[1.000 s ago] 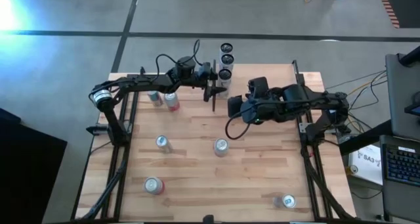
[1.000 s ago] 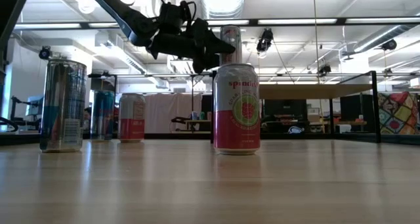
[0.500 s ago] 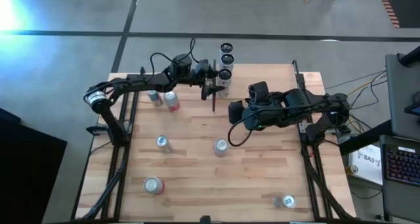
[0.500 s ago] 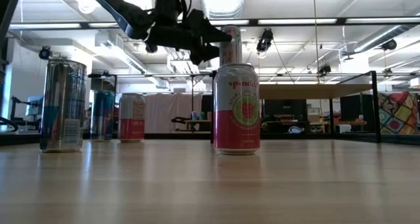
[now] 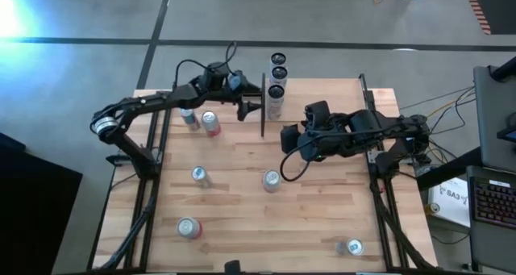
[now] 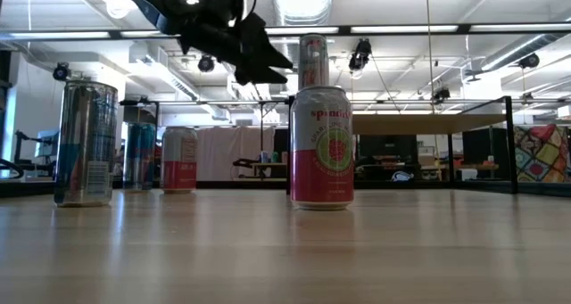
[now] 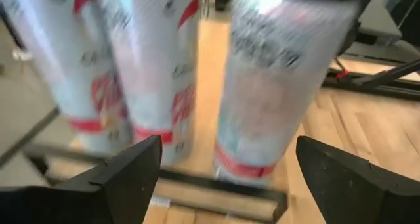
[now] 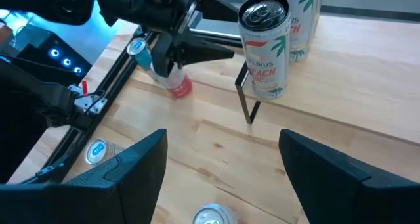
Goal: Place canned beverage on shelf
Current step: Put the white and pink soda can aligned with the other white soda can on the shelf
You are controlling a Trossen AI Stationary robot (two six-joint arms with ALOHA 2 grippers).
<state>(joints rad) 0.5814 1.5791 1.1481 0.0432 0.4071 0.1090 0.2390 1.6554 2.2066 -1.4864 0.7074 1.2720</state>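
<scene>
Three tall white cans stand upright in a row at the left end of the shelf (image 8: 367,53), a pale wood panel on black rods (image 5: 264,118). The nearest canned beverage (image 5: 276,93) (image 8: 264,46) rests on its base by the shelf's corner. My left gripper (image 5: 248,106) (image 6: 268,63) hangs open just left of that can, level with it and clear of it; the left wrist view shows the can (image 7: 282,86) ahead of the spread fingers. My right gripper (image 5: 290,138) (image 8: 223,178) hovers open above the table's middle, with nothing between its fingers.
Loose cans stand on the striped tabletop: two at the far left (image 5: 210,123), one at mid left (image 5: 198,176), one in the middle (image 5: 272,181), one at the near left (image 5: 188,227) and one at the near right (image 5: 352,247). Black frame rails run along both table sides.
My left gripper has drawn back from the nearest can on the shelf toward the table's left edge and has risen a little. The can stays upright on the shelf.
</scene>
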